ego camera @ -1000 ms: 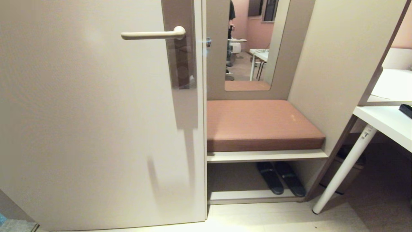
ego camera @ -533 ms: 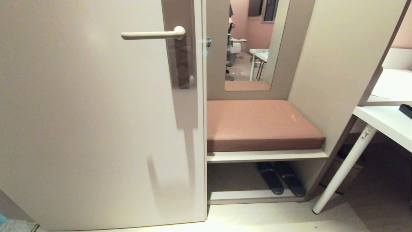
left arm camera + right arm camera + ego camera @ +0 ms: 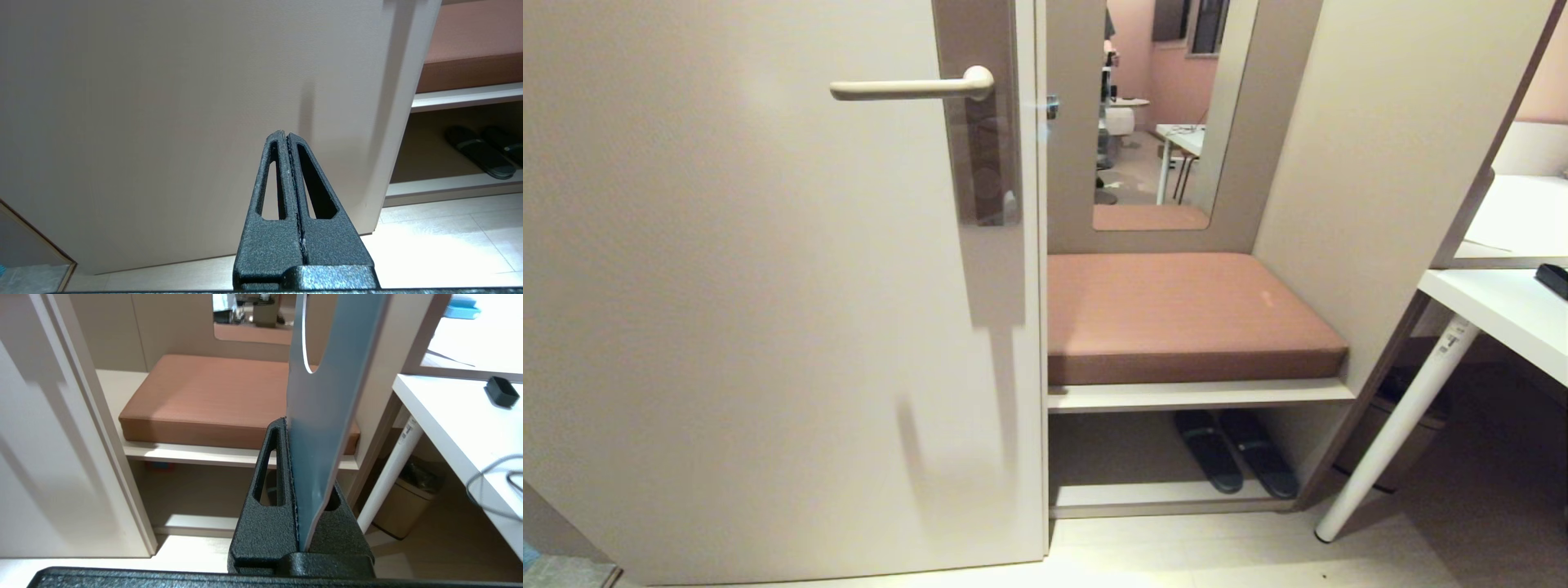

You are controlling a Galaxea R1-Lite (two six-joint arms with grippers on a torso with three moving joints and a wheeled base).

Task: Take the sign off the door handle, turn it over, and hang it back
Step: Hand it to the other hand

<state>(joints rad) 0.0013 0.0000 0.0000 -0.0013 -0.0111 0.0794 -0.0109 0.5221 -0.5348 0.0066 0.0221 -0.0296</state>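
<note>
Sign (image 3: 322, 428): pinched tight in the right gripper (image 3: 291, 428), blue side showing.
Door handle (image 3: 911, 86): bare.
Left gripper (image 3: 288, 136): squeezed shut, holding nothing.
Tip: slide the hole gently over the bar.

1 sign (image 3: 322, 416), 1 door handle (image 3: 911, 86), 2 slippers (image 3: 1233, 451)
</note>
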